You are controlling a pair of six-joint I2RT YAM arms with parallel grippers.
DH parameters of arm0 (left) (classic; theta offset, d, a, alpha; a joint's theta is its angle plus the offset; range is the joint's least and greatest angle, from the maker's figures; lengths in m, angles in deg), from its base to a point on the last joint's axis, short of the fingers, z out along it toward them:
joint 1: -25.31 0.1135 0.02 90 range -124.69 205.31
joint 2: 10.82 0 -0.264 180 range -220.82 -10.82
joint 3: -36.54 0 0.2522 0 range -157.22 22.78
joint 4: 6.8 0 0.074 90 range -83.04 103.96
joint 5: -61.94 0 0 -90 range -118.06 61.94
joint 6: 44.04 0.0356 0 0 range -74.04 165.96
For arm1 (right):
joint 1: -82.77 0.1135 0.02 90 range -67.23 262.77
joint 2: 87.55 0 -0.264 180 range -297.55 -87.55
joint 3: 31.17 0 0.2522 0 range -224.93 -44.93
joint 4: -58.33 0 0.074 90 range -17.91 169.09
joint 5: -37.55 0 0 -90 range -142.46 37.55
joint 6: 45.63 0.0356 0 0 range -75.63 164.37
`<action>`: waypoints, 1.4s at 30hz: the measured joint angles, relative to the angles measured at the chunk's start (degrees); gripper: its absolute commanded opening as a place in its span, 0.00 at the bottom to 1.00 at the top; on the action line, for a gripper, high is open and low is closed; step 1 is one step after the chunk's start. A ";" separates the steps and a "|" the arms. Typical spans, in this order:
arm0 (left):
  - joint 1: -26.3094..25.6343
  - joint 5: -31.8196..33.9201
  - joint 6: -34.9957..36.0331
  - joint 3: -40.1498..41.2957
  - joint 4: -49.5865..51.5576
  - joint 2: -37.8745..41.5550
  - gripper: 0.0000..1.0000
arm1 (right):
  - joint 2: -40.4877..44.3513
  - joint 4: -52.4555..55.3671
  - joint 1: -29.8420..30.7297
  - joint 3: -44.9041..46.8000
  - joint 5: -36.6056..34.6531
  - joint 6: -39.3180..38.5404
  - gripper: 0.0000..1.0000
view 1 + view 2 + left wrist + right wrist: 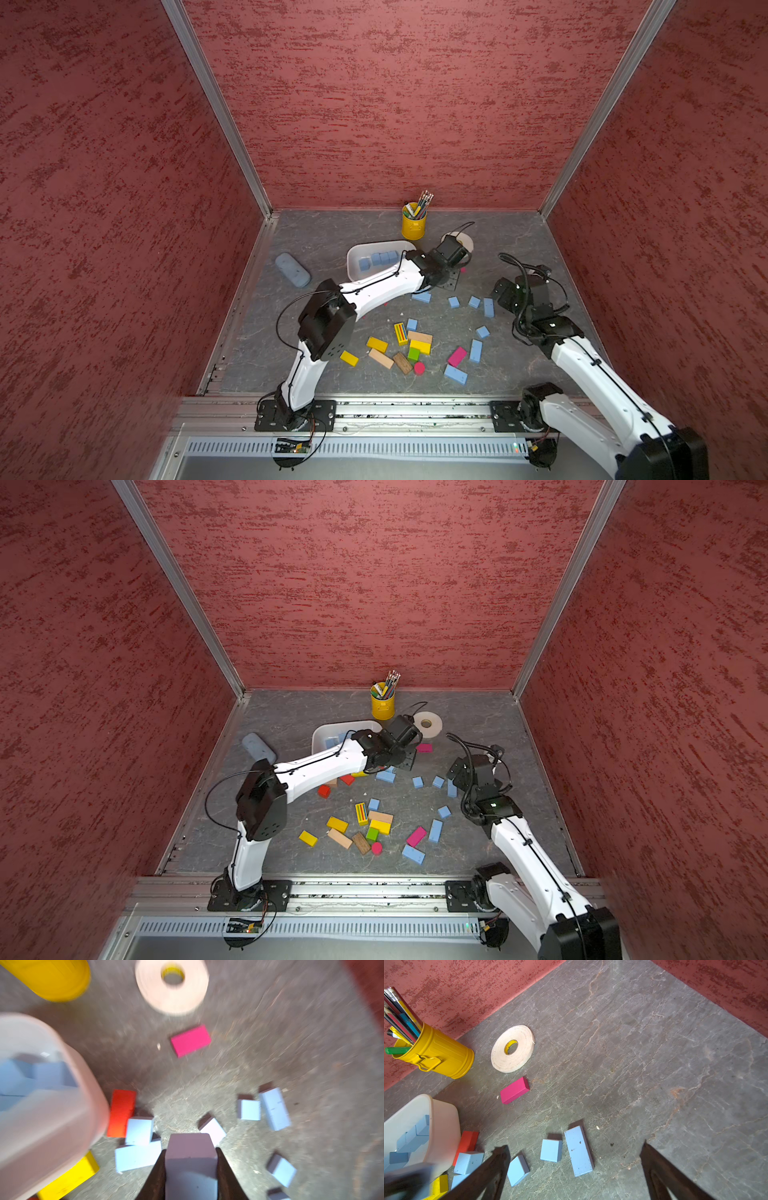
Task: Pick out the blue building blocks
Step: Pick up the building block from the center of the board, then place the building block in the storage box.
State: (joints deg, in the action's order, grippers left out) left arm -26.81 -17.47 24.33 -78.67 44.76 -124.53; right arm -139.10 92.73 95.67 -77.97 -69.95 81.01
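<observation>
Clamped between the fingers of the left gripper (190, 1150), right under that wrist camera, is a blue block (190, 1163). The picture is smeared, but I can see the block filling the gap from pad to pad, so I call that pincer clenched on it. It is held above the table (291, 1043), just beside the white tub (62, 1126). From above I see the left arm stretched across to the tub's right end, its wrist between the tub and the tape roll (512, 1061). Inside the tub sits a cluster of stored blue blocks (379, 258), pressed toward its far wall. Loose blue blocks (454, 302) lie scattered on the table between my two arms, among them a long blue block (578, 1151) lying flat. A front blue slab (455, 374) rests near the front edge. The right gripper (575, 1145) is released, jaws spread wide with nothing between them, hovering over that long block. A red block (467, 1144) lies right beside the tub's wall, and a pink block (514, 1090) sits between the blue scatter and the tape roll. A yellow pencil tin (440, 1053) stands by the back wall. Toward the front I see a mixed pile (415, 345) of yellow, plain wood, green and striped blocks. A grey case (292, 270) lies apart, left of the tub.
</observation>
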 measured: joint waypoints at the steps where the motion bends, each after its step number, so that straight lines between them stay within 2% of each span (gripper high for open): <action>1: 0.09 0.63 0.00 0.79 -0.44 2.08 0.05 | 0.33 -0.17 0.00 0.15 0.24 0.00 0.99; 9: 3.28 4.57 -0.02 8.55 -1.73 13.09 0.05 | 1.05 -0.70 0.00 0.55 1.38 -0.02 0.99; 21: 15.45 6.23 -1.95 22.03 -1.42 20.17 0.05 | 0.94 -1.64 0.00 0.55 2.36 -0.07 0.99; 30: 22.56 4.90 -3.45 28.17 -2.49 20.20 0.07 | 0.81 -2.01 0.00 0.55 2.82 -0.26 0.99; 42: 24.98 3.30 -4.85 27.91 -5.44 10.97 0.11 | 0.52 -2.01 0.00 0.55 2.95 -0.68 0.99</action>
State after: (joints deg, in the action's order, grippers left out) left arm -1.83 -14.17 19.48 -50.76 39.32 -113.56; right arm -138.58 90.72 95.67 -77.42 -67.00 80.34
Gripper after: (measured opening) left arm 0.316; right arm 0.987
